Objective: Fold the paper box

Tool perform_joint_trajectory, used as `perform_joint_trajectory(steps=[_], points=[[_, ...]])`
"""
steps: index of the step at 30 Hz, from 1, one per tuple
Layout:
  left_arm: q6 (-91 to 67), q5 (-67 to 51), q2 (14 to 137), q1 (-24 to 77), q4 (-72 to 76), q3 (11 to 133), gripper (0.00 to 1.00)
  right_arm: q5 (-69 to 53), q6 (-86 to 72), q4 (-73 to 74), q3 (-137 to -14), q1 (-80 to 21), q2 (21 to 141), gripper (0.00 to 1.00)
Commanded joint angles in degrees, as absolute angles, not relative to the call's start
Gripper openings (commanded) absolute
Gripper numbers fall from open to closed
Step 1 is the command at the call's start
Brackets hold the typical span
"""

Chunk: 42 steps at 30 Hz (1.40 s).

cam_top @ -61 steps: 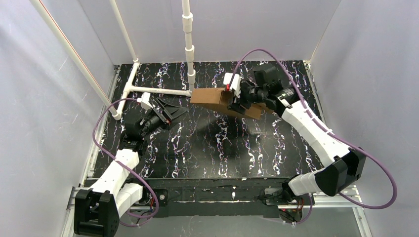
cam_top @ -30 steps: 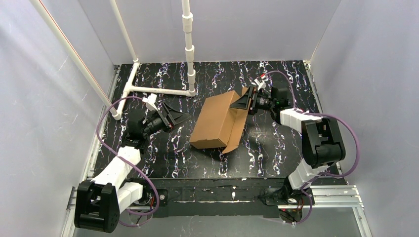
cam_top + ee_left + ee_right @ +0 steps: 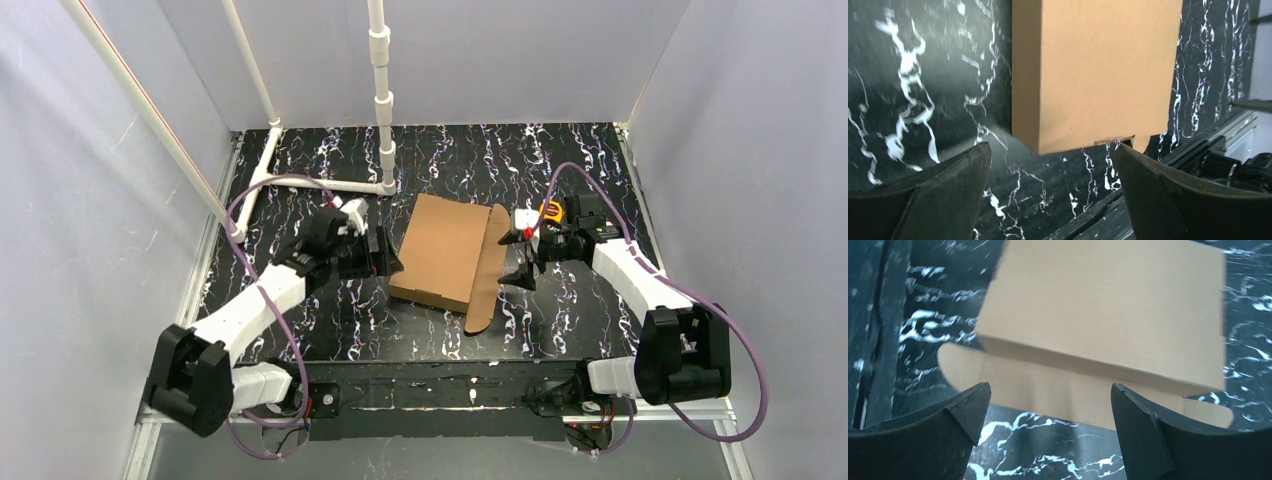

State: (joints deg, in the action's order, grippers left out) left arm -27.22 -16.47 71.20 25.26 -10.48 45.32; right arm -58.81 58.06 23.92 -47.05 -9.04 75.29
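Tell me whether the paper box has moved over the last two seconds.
Yes. In the top view the paper box was right beside the white pipe foot; now it lies lower in the view, toward the robot, with a gap from that foot.

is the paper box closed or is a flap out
Flap out: the paper box lies folded on the table, one long flap spread flat along its right side.

Blk table (image 3: 440,150) w/ paper box (image 3: 445,250) + tape measure (image 3: 551,210).
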Motion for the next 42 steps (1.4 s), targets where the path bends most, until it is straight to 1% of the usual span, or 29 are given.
perform_joint_trajectory(steps=[1,3,4,7,8,9,10,13,16,19,23,27,30,33,35,37,42], points=[[-39.27,-19.37,62.51,25.29,-2.71,36.26,0.92,-61.93,95.62,49.67,-47.33,-10.35,76.77,0.98],[-46.35,-23.62,61.53,26.32,2.50,32.61,0.90,-60.52,101.10,51.85,-46.11,-10.87,76.43,0.98],[-48.67,-24.16,61.29,27.56,2.53,31.81,0.87,-59.39,102.98,52.32,-45.44,-11.36,76.01,0.98],[-52.05,-19.62,57.90,33.70,0.53,29.95,0.84,-57.53,103.38,49.44,-42.72,-12.68,73.04,0.97],[-53.73,-17.49,56.76,36.44,1.32,28.87,0.76,-56.85,102.23,47.76,-41.78,-13.38,71.91,0.96],[-55.13,-14.93,56.06,39.22,1.86,28.13,0.71,-55.73,100.67,46.22,-40.82,-14.27,70.85,0.95],[-56.24,-12.30,56.03,41.99,2.15,27.71,0.71,-54.63,99.71,45.52,-40.18,-15.54,70.39,0.93],[-57.42,-5.44,58.92,49.42,2.98,28.36,0.68,-51.13,97.21,43.57,-37.94,-18.22,69.90,0.86],[-56.30,-2.52,63.28,53.41,6.48,29.22,0.63,-49.14,96.33,40.44,-35.17,-19.31,69.14,0.85],[-56.31,-2.90,66.43,54.38,12.56,27.94,0.54,-48.16,93.95,36.19,-34.27,-22.16,69.41,0.78],[-55.19,-2.57,66.74,54.58,14.06,27.65,0.52,-46.61,91.15,30.94,-33.19,-27.94,70.96,0.72],[-52.02,0.08,63.86,54.58,14.04,26.87,0.49,-45.57,88.94,26.62,-32.35,-30.67,72.33,0.70],[-41.56,2.44,60.54,54.58,13.85,26.32,0.49,-43.89,88.67,25.15,-32.02,-32.89,72.98,0.67],[-34.21,7.65,56.29,54.59,13.75,25.32,0.49,-43.00,87.77,23.84,-31.90,-35.00,73.35,0.65],[-30.30,10.62,53.90,54.58,13.60,25.01,0.46,-41.94,87.00,22.76,-31.84,-36.04,73.64,0.63],[-28.71,14.33,52.02,54.50,13.23,24.68,0.44,-40.73,86.92,22.05,-31.60,-37.23,73.93,0.62],[-28.63,19.96,50.80,54.26,12.75,24.35,0.44,-38.08,87.34,21.96,-31.60,-40.20,74.80,0.59]])
